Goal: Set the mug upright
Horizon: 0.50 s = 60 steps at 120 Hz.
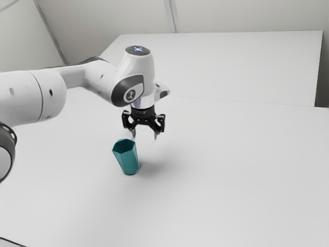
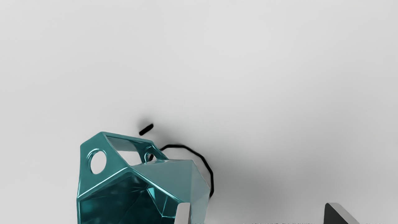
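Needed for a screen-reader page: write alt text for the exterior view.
A teal mug, its mouth facing up, is on a pale table, below the open fingers of a white robot arm and slightly toward the exterior view's left, where the arm comes in.

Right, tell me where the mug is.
The mug is on the table, toward the exterior view's left, close beneath one finger of the open gripper.

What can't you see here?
Wrist view: bottom edge cuts off part of the shiny angular teal mug.
Wrist view: a fingertip of the black claw hides some rim.
Exterior view: left edge cuts short the white arm.
Exterior view: edge cuts off a thin black line.
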### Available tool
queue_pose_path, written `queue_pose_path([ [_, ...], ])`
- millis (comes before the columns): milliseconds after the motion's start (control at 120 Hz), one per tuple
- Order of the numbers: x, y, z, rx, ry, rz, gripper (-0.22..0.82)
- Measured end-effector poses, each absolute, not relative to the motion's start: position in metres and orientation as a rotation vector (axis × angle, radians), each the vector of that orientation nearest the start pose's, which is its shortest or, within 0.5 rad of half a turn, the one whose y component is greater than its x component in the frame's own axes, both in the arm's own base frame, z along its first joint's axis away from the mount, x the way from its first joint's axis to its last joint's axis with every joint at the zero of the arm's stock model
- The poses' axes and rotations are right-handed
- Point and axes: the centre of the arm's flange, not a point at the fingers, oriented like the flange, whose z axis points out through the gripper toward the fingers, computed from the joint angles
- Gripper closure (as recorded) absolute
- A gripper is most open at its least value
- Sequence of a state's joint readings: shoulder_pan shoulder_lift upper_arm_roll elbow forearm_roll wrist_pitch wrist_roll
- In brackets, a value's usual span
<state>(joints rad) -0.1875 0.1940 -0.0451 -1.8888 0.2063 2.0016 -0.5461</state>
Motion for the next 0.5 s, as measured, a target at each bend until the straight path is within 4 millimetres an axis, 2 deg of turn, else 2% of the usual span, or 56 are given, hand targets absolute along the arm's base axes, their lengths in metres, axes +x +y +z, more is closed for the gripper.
queue_pose_path([
  [108,0.587,-0.135,0.429,-2.965,-0.321,-0.055,0.09],
  [258,0.576,-0.131,0.493,-3.053,-0.279,-0.131,0.04],
  [350,0.581,-0.121,0.539,-3.099,-0.216,-0.178,0.03],
  [433,0.585,-0.102,0.578,-3.115,-0.145,-0.207,0.02],
  [500,0.586,-0.084,0.595,-3.116,-0.097,-0.198,0.01],
])
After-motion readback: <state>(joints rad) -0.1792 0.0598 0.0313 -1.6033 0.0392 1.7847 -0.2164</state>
